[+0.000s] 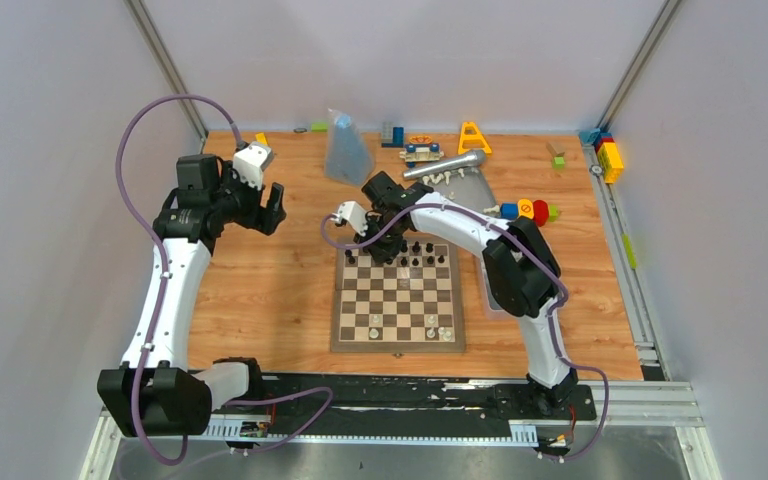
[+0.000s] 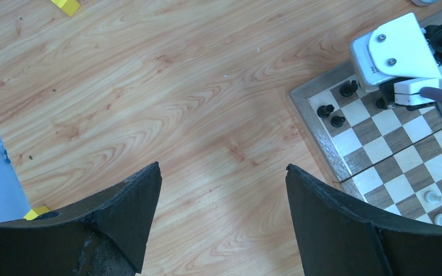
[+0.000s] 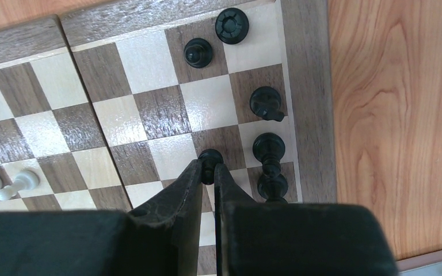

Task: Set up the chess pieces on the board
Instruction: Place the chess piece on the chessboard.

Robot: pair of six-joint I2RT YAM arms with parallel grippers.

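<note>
Tabletop [image 1: 260, 300], right jaws clenched on black pawn [image 3: 210, 156] over board [image 3: 167, 112], left jaws released

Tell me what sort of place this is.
Probably a robot lab test cell: plain grey walls and aluminium rails enclose a wooden table, a left arm and right arm are bolted at its near edge, and toy blocks lie beyond a chessboard.

The board [image 1: 397, 300] lay in the middle of the table [image 1: 260, 300]. Most chess pieces [image 1: 416, 250] stood along its top edge (a few along the bottom). The right gripper [image 3: 208, 167] was over its upper left corner, with a pawn [image 3: 210, 156] between the tips. The left gripper [image 2: 223, 168] was over the table, left of the board.
</note>
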